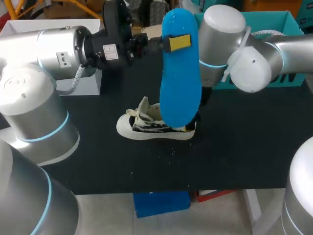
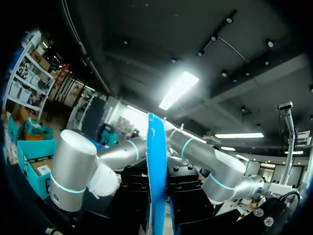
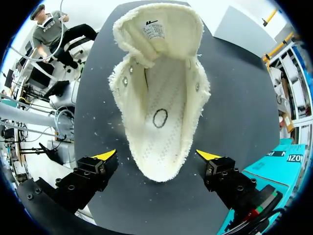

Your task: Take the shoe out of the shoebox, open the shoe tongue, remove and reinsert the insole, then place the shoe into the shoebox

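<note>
Midway: our left fingers (image 1: 178, 42) clamp the blue insole (image 1: 180, 83) above the shoe (image 1: 154, 126); right fingers (image 3: 108, 155) gape wide, empty, over it. Reinsertion and the shoebox (image 1: 274, 22) remain.

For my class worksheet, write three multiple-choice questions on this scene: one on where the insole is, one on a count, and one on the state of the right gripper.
1. Where is the insole?
A. Inside the shoe.
B. Held in the air by the left gripper.
C. Flat on the table.

2. How many shoes stand on the table?
A. One.
B. Two.
C. Three.

3. What is the state of the right gripper?
A. Shut on the shoe.
B. Shut on the insole.
C. Fingers open.

Answers:
1 B, the head view shows the insole clamped above the shoe.
2 A, only one shoe shows.
3 C, the right wrist view shows the yellow tips wide apart, clear of the shoe.
</note>
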`<control>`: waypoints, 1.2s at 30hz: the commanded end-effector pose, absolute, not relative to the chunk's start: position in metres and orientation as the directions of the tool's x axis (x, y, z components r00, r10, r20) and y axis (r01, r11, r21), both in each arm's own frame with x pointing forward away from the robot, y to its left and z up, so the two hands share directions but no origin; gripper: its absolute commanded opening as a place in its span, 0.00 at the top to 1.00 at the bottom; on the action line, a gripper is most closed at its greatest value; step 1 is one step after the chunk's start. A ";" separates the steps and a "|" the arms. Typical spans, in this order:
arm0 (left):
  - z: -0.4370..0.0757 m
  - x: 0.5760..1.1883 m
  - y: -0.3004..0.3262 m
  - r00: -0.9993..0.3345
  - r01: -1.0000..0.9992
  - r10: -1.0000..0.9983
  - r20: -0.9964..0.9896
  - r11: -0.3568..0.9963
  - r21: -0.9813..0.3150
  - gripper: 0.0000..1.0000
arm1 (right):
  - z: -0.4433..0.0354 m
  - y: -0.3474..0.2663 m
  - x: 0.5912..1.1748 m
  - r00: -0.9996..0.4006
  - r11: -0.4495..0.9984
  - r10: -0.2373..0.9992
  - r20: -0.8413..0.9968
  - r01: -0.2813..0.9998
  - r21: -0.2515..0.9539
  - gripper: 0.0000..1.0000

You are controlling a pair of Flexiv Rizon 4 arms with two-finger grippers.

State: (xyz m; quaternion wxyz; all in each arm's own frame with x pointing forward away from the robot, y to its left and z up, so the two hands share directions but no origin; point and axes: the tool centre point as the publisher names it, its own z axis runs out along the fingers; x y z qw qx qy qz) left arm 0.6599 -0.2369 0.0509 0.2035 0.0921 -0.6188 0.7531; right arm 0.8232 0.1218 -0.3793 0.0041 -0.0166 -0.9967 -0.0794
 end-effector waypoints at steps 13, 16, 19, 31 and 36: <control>0.051 0.659 -0.238 -0.901 -0.420 0.188 0.391 -0.152 -0.895 1.00 | -0.385 0.134 0.827 -0.999 0.996 0.039 0.018 0.040 0.080 0.00; 0.051 0.659 -0.238 -0.901 -0.420 0.188 0.391 -0.152 -0.895 1.00 | -0.385 0.135 0.827 -0.999 0.996 0.039 0.019 0.041 0.081 0.00; 0.051 0.659 -0.238 -0.901 -0.420 0.188 0.391 -0.152 -0.895 1.00 | -0.385 0.135 0.827 -0.999 0.996 0.039 0.017 0.041 0.083 0.00; 0.051 0.659 -0.238 -0.901 -0.420 0.188 0.391 -0.152 -0.895 1.00 | -0.377 0.145 0.825 -0.988 0.901 0.020 -0.156 -0.050 0.431 0.00; 0.051 0.659 -0.238 -0.901 -0.420 0.188 0.391 -0.152 -0.895 1.00 | -0.376 0.149 0.823 -0.979 0.808 0.067 -0.194 -0.061 0.586 0.00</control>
